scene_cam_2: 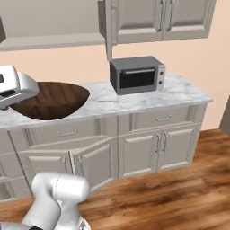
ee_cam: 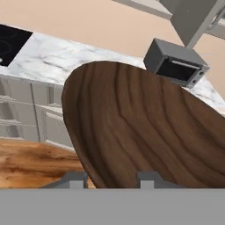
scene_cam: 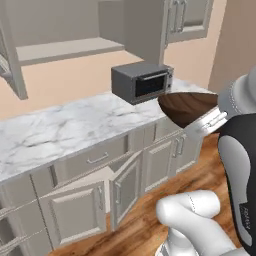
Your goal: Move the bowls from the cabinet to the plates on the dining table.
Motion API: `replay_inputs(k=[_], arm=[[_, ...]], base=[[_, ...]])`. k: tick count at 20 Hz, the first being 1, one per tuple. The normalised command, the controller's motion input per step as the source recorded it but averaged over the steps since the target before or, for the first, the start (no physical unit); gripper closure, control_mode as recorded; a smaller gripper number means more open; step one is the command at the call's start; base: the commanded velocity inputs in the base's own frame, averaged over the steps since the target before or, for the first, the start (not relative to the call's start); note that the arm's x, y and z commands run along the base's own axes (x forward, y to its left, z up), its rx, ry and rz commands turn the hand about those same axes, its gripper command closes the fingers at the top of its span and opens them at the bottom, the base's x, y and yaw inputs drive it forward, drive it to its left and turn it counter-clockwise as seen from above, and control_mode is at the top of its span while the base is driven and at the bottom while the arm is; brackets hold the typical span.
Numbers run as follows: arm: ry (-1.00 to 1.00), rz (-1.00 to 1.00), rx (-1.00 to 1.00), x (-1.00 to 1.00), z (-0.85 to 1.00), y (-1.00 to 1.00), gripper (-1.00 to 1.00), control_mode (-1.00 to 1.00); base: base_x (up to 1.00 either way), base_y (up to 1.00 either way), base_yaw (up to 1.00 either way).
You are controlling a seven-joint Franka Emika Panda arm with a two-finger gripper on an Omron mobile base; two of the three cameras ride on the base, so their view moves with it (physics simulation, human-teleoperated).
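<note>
Dark brown wood-grained bowl (scene_cam_2: pixel 51 99), white grey-veined marble counter (scene_cam: pixel 55 132), grey toaster oven (scene_cam_2: pixel 137 74) with black door, grey-beige panelled cabinets (scene_cam_2: pixel 157 18), peach wall, reddish-brown wood floor (scene_cam_2: pixel 170 197)

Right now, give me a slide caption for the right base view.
Gripper carries the brown wooden bowl in front of the marble counter, with the grey microwave beneath the closed wall cabinets.

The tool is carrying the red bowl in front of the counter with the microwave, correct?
Not quite: the bowl in the tool is dark brown and wood-grained, not red, as the hand view shows. It is indeed held in front of the counter with the microwave.
</note>
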Motion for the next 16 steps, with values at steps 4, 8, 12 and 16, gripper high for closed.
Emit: replay_inputs(k=[4,8,12,16], arm=[[0.0,0.0,0.0,0.0,0.0,0.0,1.0,1.0],[0.0,0.0,0.0,0.0,0.0,0.0,1.0,1.0],[0.0,0.0,0.0,0.0,0.0,0.0,1.0,1.0],[0.0,0.0,0.0,0.0,0.0,0.0,1.0,1.0]], base=[[0.0,-0.38,-0.53],[-0.01,-0.37,-0.54],[-0.07,-0.44,-0.56],[-0.08,-0.54,-0.59]])
